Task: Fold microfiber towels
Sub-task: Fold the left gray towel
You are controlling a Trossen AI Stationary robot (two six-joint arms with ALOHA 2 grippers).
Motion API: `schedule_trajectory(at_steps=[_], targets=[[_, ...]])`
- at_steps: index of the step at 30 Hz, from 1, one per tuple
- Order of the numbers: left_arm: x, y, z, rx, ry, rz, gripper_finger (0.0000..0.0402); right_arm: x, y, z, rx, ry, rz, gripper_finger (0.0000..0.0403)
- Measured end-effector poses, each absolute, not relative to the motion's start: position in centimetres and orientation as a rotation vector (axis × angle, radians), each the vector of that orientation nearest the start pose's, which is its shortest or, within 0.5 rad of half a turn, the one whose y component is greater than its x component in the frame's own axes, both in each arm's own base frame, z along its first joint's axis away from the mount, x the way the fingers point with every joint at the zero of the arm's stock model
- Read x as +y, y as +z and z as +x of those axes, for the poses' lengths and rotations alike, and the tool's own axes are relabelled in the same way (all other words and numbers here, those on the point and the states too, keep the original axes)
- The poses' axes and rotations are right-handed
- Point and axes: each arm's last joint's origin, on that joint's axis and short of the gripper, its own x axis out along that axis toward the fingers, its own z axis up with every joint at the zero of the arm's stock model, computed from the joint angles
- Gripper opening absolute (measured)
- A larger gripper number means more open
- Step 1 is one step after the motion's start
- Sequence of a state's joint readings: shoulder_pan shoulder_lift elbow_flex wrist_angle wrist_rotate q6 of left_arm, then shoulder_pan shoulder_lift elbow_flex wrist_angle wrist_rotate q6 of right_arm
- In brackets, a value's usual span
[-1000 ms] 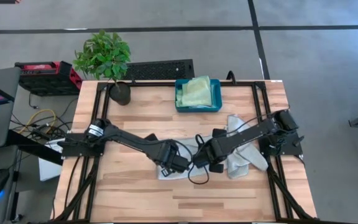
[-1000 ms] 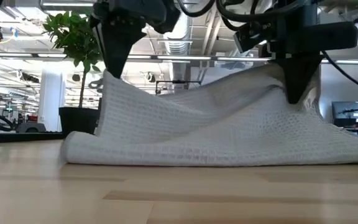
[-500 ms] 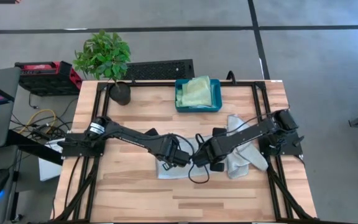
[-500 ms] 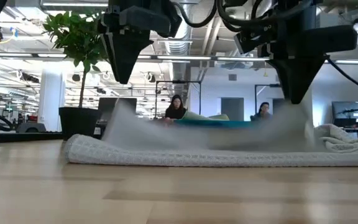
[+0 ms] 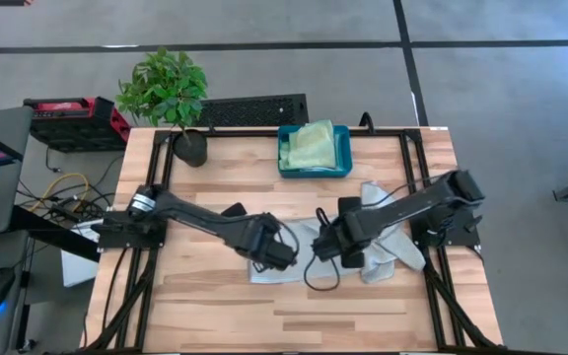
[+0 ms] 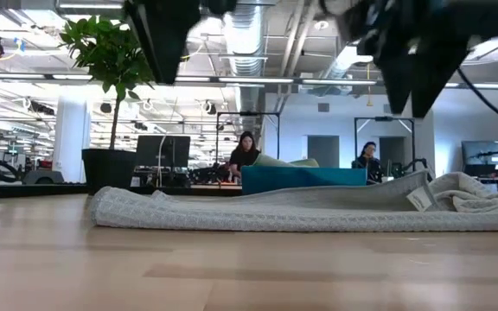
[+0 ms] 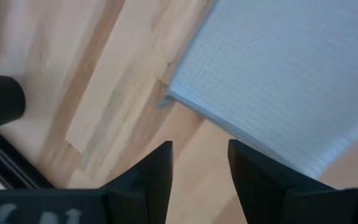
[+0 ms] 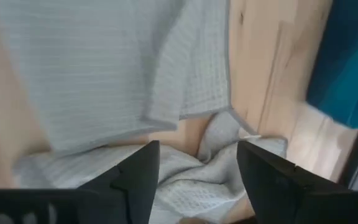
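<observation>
A pale grey microfiber towel [image 6: 275, 210] lies folded flat on the wooden table, its layers stacked; it also shows under both arms [image 5: 264, 273]. A small white tag [image 6: 419, 199] sticks up at its right end. My left gripper [image 5: 276, 254] hovers open above the towel's left part [image 7: 278, 81]. My right gripper [image 5: 325, 247] hovers open above its right part [image 8: 104, 68]. Neither touches the cloth. A second pale grey towel [image 5: 388, 251] lies crumpled beside the folded one, toward the table's right edge [image 8: 229, 162].
A teal bin [image 5: 343, 148] at the far middle of the table holds a light green towel [image 5: 311, 146]. A potted plant [image 5: 171, 94] stands at the far left corner. Bare wood lies along the near edge [image 5: 284, 320]. People sit in the room behind.
Both grippers have opened and let go of the towel's raised edge, then risen. The lifted layer has fallen flat onto the layer beneath, so the towel now lies low on the table.
</observation>
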State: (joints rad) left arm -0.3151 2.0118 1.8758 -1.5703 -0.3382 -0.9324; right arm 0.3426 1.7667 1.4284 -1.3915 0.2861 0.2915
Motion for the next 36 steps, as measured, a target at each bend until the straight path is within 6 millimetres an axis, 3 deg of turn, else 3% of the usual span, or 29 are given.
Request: schedule_trajectory(at_steps=[6,9,12,15,26,36], targets=[[-12.8,30.6,33.0,1.302,0.695,-0.229,0.0148,11.3,27.7,27.4,1.442,-0.014,-0.329,0.0233],[-13.9,31.3,32.0,1.256,0.691,-0.237,0.0148,12.7,28.0,27.1,1.333,0.131,-0.34,0.0232],[-14.9,31.5,31.5,1.232,0.686,-0.23,0.0148,14.0,26.7,26.9,1.25,0.257,-0.309,0.0232],[-15.8,31.5,31.1,1.222,0.677,-0.228,0.0148,14.9,24.9,26.4,1.256,0.276,-0.285,0.0232],[-17.5,31.5,30.3,1.208,0.643,-0.23,0.0148,16.0,16.2,25.7,1.486,0.1,-0.295,0.0232],[-17.4,31.5,30.4,1.206,0.646,-0.237,0.0148,16.0,15.0,25.7,1.485,0.078,-0.272,0.0232]])
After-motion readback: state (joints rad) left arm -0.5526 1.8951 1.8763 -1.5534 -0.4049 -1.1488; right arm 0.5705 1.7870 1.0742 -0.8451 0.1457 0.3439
